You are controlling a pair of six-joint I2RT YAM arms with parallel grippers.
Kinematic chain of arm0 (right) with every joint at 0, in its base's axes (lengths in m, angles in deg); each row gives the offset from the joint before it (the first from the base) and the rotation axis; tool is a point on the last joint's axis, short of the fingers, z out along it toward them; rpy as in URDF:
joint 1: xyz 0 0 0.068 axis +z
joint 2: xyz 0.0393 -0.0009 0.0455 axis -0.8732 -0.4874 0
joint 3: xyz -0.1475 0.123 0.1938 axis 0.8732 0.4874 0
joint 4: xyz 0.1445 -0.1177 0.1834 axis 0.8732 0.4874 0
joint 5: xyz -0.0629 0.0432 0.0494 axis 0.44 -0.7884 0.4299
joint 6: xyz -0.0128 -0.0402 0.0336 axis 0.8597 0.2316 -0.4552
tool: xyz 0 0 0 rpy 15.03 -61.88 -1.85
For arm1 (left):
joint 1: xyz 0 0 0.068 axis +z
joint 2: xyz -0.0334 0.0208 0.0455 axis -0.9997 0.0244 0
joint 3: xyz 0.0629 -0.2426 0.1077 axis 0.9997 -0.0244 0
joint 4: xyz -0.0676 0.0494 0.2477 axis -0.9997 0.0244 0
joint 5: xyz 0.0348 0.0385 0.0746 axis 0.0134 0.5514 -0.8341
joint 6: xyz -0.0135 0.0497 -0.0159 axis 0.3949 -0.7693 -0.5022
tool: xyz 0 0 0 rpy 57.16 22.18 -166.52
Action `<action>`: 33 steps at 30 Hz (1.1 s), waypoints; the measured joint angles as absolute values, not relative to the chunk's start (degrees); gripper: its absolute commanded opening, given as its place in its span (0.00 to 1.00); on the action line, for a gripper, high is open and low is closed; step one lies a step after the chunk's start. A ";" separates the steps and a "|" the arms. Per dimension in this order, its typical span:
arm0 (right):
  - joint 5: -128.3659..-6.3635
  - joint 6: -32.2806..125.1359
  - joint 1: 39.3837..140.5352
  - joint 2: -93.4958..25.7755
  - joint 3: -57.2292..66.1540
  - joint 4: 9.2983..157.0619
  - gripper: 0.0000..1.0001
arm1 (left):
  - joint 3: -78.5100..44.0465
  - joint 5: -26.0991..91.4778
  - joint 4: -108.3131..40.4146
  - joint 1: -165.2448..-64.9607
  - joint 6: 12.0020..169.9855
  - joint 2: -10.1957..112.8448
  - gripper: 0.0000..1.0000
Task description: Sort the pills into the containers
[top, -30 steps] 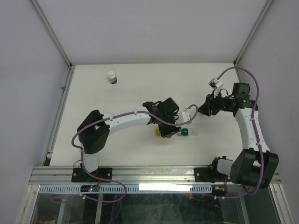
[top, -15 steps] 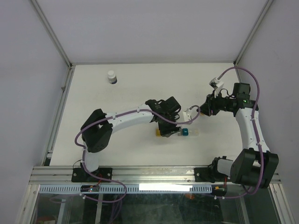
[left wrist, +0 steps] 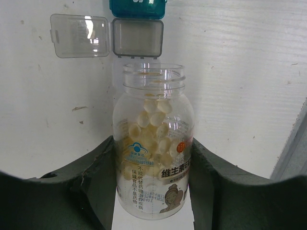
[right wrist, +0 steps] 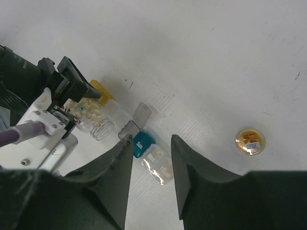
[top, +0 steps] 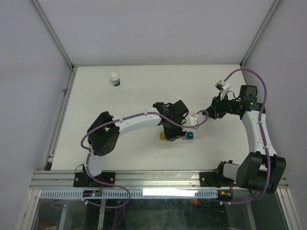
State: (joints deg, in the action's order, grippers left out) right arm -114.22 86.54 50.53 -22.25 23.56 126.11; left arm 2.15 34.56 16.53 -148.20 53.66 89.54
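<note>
— Where are the containers sitting?

— I'm seeing them toward the near edge of the counter, about midway between its left and right edges. The yellow compartment is lying left of the teal compartment. The teal one is joined to a clear section, whose lid is lying flipped open.

— And the left claw?

— My left gripper is clamping a clear pill bottle around its body. Its uncapped mouth is pointing at the open clear section, and pale pills are piling inside it.

— The right one?

— My right gripper is hanging above the counter, fingers parted and gripping nothing. Its camera is showing the teal compartment between them.

— Anything else?

— A white bottle is standing near the far left corner.
</note>
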 measured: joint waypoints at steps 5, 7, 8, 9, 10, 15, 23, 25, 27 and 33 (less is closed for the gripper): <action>-114.25 86.56 50.51 -22.47 23.56 126.13 0.40 | 2.76 33.60 17.28 -148.31 53.63 90.24 0.00; -114.25 86.56 50.51 -22.58 23.56 126.13 0.40 | 3.66 33.44 17.96 -148.31 53.66 90.61 0.00; -114.25 86.56 50.51 -22.60 23.56 126.13 0.40 | 3.66 33.42 17.74 -148.31 53.66 90.63 0.00; -114.22 86.56 50.51 -22.60 23.56 126.13 0.40 | 3.66 33.27 17.80 -148.31 53.66 90.63 0.00; -114.25 86.56 50.51 -22.60 23.56 126.13 0.40 | 4.05 33.25 18.35 -148.31 53.70 90.83 0.00; -114.27 86.56 50.51 -22.60 23.56 126.13 0.40 | 4.94 32.37 19.20 -148.66 53.96 91.29 0.00; -114.33 86.56 50.46 -22.60 23.56 126.18 0.40 | 5.34 31.67 19.11 -148.98 54.73 92.23 0.00; -114.42 86.58 50.42 -22.60 23.56 126.18 0.40 | 6.63 31.83 20.51 -149.00 54.97 92.97 0.00; -114.46 86.58 50.42 -22.60 23.56 126.18 0.40 | 6.76 31.85 19.64 -148.98 54.97 93.30 0.00; -114.66 86.58 50.40 -22.60 23.56 126.18 0.40 | 6.56 31.83 19.86 -148.92 55.47 93.56 0.00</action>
State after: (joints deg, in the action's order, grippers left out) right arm -114.66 86.58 50.40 -22.60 23.56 126.18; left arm 6.56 31.83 19.86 -148.92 55.47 93.56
